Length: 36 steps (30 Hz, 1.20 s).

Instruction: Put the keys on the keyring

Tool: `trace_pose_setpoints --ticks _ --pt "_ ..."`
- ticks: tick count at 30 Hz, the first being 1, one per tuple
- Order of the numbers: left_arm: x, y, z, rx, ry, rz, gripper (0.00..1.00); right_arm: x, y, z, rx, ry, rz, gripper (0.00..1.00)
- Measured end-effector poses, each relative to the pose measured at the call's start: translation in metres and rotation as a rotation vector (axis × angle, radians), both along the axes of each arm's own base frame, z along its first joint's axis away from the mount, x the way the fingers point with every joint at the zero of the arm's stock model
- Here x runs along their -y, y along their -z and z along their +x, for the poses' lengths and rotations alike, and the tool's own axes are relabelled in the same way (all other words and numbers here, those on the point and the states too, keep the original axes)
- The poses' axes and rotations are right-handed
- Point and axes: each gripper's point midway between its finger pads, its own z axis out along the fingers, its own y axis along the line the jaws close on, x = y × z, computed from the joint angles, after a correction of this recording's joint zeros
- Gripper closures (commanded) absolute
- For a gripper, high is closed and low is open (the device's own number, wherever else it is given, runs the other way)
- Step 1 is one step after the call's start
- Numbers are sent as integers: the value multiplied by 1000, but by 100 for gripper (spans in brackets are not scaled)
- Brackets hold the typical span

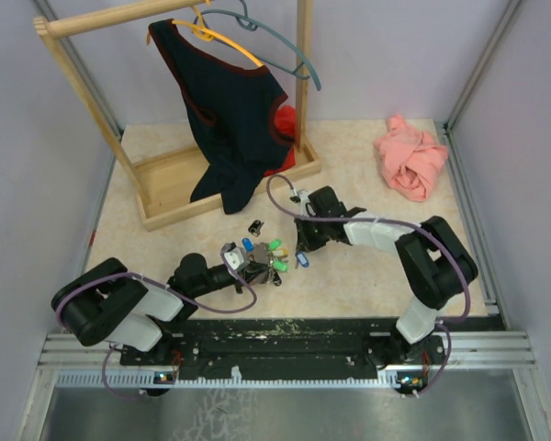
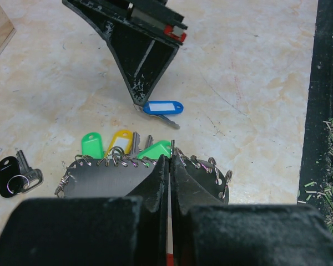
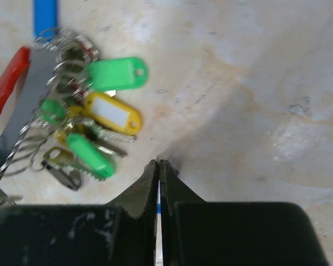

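The right end effector (image 2: pixel 137 104) is closed just beside the blue key (image 2: pixel 164 107) on the tabletop (image 2: pixel 255 83), while the left end effector (image 2: pixel 170 159) sits closed tight at the keyring (image 2: pixel 100 178).

The keys (image 3: pixel 108 145) are silvery metal with glossy, smooth plastic tags (image 3: pixel 119 73) on thin wire rings (image 2: pixel 117 160). The surface (image 2: pixel 255 83) looks smooth and marbled, faintly shiny — the right hand (image 2: pixel 137 104) is matt black plastic, scuffed.

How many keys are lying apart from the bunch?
2: a black-tagged key beside the bunch, a blue-tagged key at the right gripper's tip. Others may be hidden.
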Motion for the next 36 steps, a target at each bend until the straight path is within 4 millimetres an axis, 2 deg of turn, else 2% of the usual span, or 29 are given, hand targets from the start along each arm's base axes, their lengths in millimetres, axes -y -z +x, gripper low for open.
trace_pose_setpoints --ticks 7,12,21,36 --pt "-2 1 -2 -1 1 1 99 -27 -44 -31 265 -274 50 100" --pt "-3 1 -1 1 -1 0 99 -31 -64 -49 443 -427 91 100" --pt "-3 -4 -2 17 12 -18 99 -30 -70 -70 622 -614 146 100" --pt "-2 -9 -11 45 67 -47 99 -55 -81 -95 785 -836 242 100"
